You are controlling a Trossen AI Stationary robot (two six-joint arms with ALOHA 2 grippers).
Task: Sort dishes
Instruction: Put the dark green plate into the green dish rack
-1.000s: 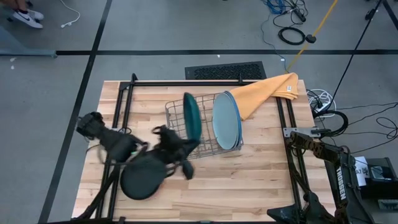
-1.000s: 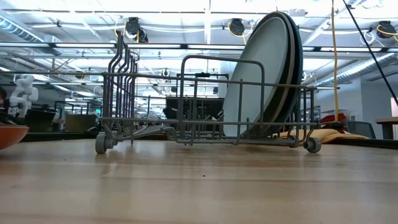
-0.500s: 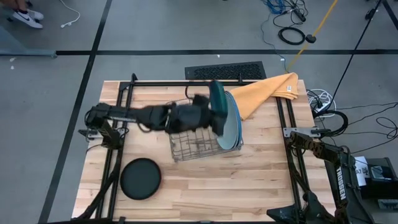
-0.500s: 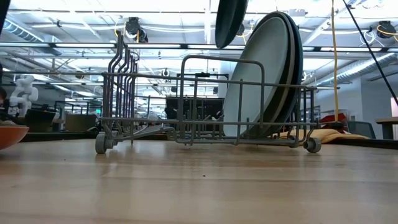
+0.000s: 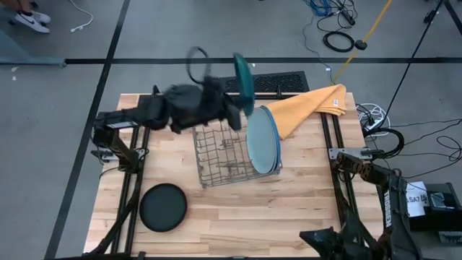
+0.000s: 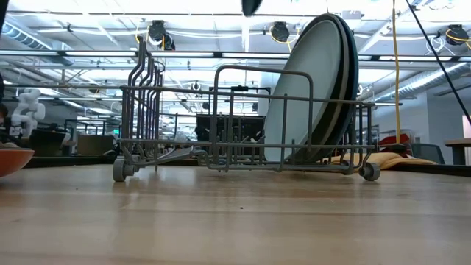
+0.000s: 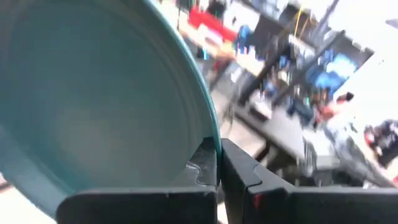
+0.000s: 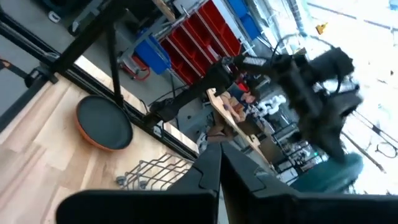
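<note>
My left gripper [image 5: 237,105] is raised above the wire rack [image 5: 225,155] and is shut on the dark teal plate [image 5: 242,81]. Only the plate's lowest edge [image 6: 252,6] shows in the low view. Large plates [image 5: 261,139] stand on edge in the rack's right end, leaning on its wires [image 6: 316,88]. The black plate [image 5: 163,207] lies flat near the table's near-left corner. An orange-red rim shows under it in the right wrist view [image 8: 99,138]. My right arm [image 5: 375,217] waits at the near-right corner with its gripper [image 8: 219,163] shut on nothing. My left gripper pinches the dark teal plate by its rim [image 7: 212,140] between the two fingers. It comes from the table's left, roughly level. The plate stands on edge and is lifted clear, high above the rack.
A yellow-orange cloth [image 5: 310,108] lies at the far-right corner, partly behind the large plates. Bare wood [image 5: 260,209] lies between the rack and the near edge. Black frame rails run along both sides of the table [image 5: 137,144].
My left arm has swung from above the rack toward the table's far edge. Half a second ago it held the teal plate just above the rack. Now the plate is higher and closer to the far edge. My right arm has shifted slightly at its corner.
</note>
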